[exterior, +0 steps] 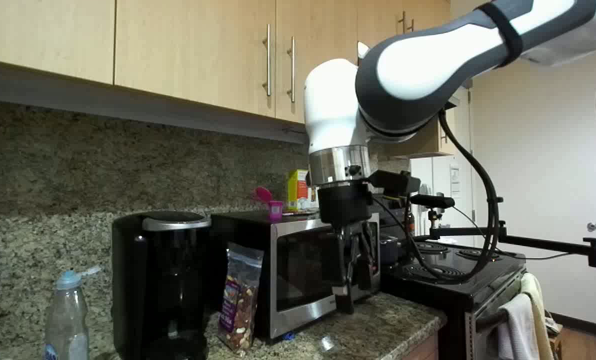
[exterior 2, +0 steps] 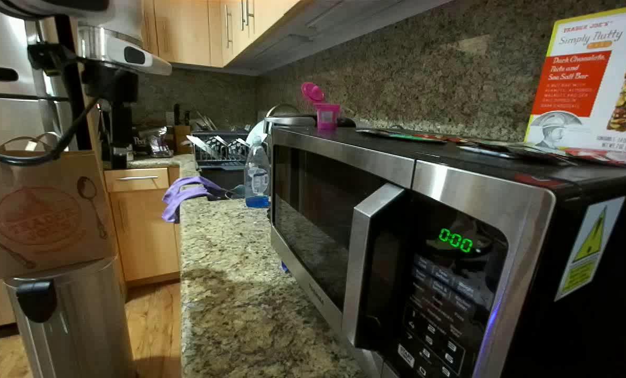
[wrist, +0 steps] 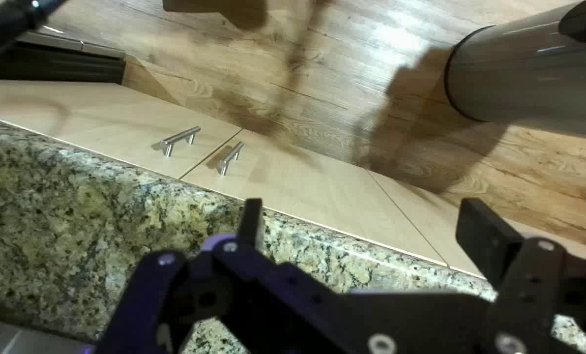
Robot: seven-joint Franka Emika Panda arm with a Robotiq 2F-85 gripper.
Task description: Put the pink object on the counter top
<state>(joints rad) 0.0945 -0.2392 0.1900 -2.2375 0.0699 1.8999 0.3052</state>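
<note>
Okay, I have the tool (wrist: pixel 369 227) spread wide, gripping nothing.
The pink object (exterior 2: pixel 327 116) sits on the microwave (exterior 2: pixel 415 220).

Glare whitens the wood floor (wrist: pixel 401 42) in my wrist view, where a broad shadow spreads beside the bin (wrist: pixel 529 73) and my pincer (wrist: pixel 364 231) stands dark and soft-focused in the foreground, a violet tint on one side. In an exterior view, the white shell of my arm (exterior: pixel 423 65) shines nearly washed out, while the backsplash (exterior: pixel 178 160) sits dim beneath the cabinets (exterior: pixel 193 50) and a hot spot gleams on the counter (exterior: pixel 395 320). In an exterior view, green digits (exterior 2: pixel 455 240) glow on the microwave (exterior 2: pixel 439 199), its steel trim catching a pale streak.
</note>
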